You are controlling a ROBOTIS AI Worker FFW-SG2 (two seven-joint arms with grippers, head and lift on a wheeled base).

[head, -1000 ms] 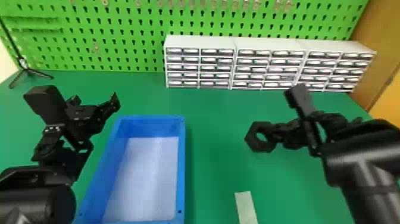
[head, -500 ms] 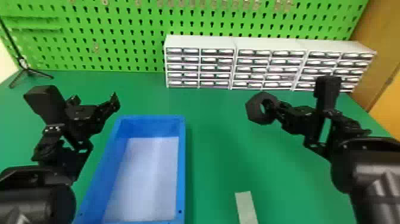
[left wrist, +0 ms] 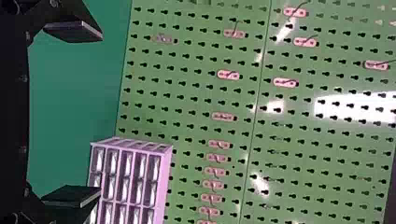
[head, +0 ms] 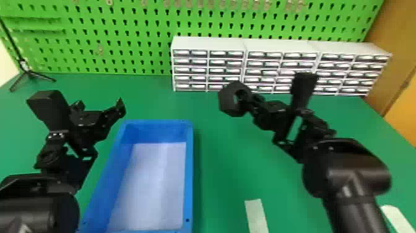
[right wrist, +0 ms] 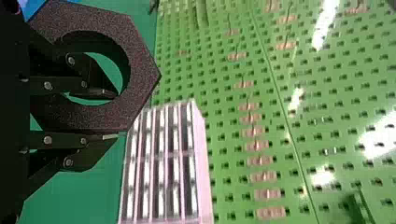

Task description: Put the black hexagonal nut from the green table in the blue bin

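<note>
One black hexagonal nut hangs above the bench, the right claw closed across its rim, a finger through the hole, likely for a secure hold, as the left claw gapes empty beside the blue bin.

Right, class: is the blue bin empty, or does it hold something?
Empty: in the blue bin, the pale floor lies bare between the walls.
</note>
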